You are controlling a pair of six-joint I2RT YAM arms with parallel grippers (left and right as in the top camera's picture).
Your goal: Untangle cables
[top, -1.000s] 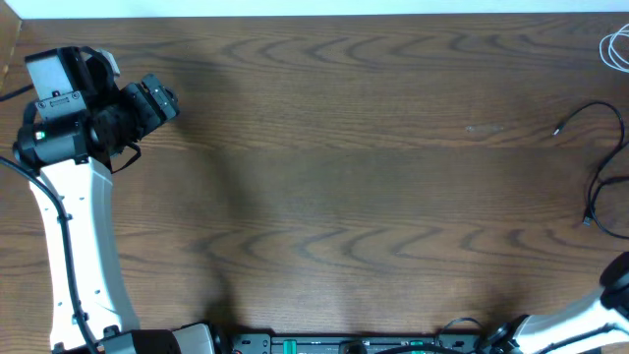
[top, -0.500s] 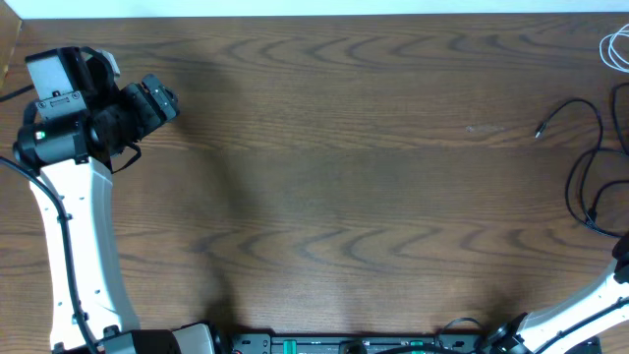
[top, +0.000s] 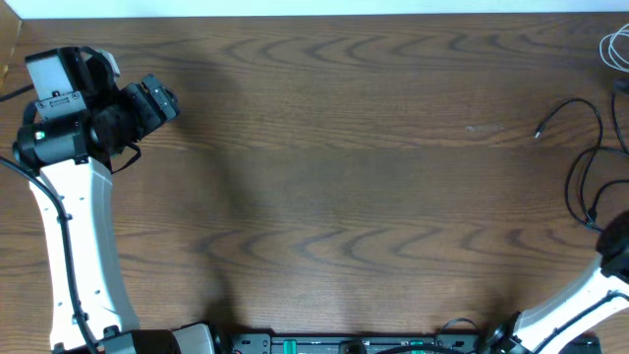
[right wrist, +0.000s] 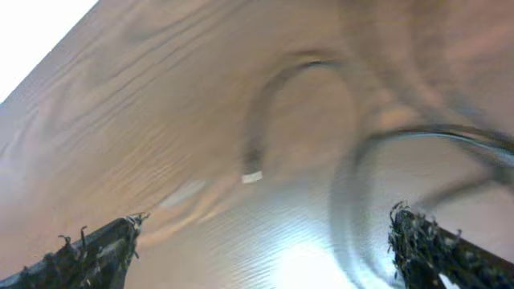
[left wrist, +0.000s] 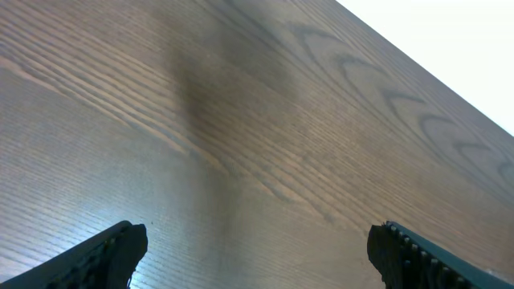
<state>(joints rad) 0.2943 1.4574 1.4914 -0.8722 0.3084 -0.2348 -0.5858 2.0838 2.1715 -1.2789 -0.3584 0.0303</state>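
A dark wood-grain table (top: 324,197) spans the view, and a pale strip (top: 295,8), perhaps a wall, borders its far edge.

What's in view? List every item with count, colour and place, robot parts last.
table: one, dark brown wood grain, fills the overhead view.
black cable: at least one, the count is unclear; thin, looped at the right edge and running out of view, with its plug end pointing inward.
white cable: one, thin, coiled at the top right corner and partly cut off.
left arm: one, white and black, along the left edge.
left gripper: black, open, over bare wood.
right arm: one, white, bottom right corner.
right gripper: black, open, above the black cable, holding nothing.
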